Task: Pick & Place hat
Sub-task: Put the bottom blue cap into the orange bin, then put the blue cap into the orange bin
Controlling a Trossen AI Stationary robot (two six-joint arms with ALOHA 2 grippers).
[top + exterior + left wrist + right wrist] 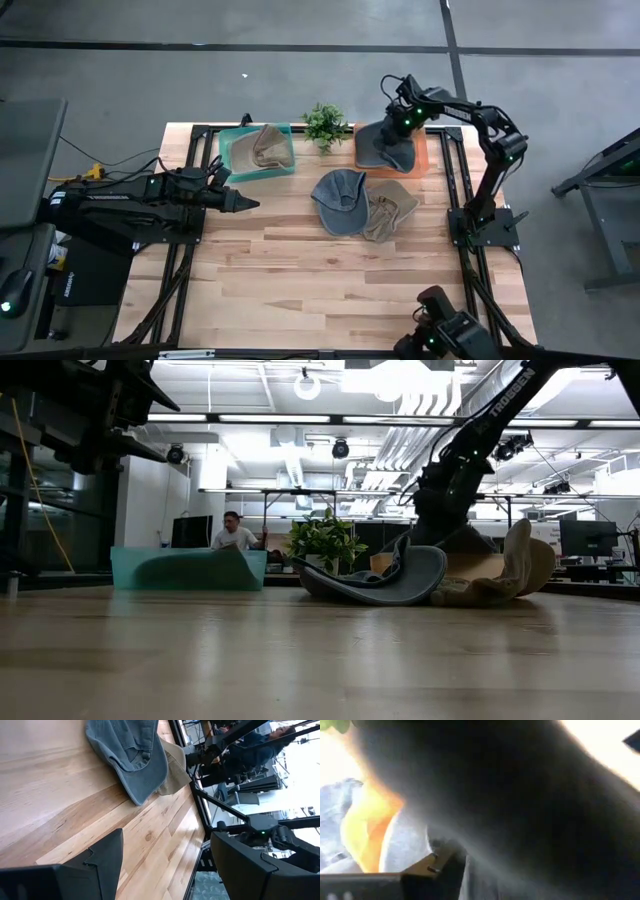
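We see the right gripper (396, 128) over the dark hat (385, 148) in the orange bin (421, 152), jaw state unclear. Placing step; next, lift clear. Left gripper (243, 203) waits open.

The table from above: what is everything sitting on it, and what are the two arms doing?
Teal bin: one, far left of the table, holding a tan hat.
Orange bin: one, far right, holding a dark grey hat.
Blue-grey cap: one, table middle, lying loose.
Tan hat on the table: one, touching the cap's right side.
Small plant: one, green, far edge between the bins.
Person: one, in the room behind.
Left gripper: open, empty, beside the teal bin.
Right gripper: over the dark grey hat.
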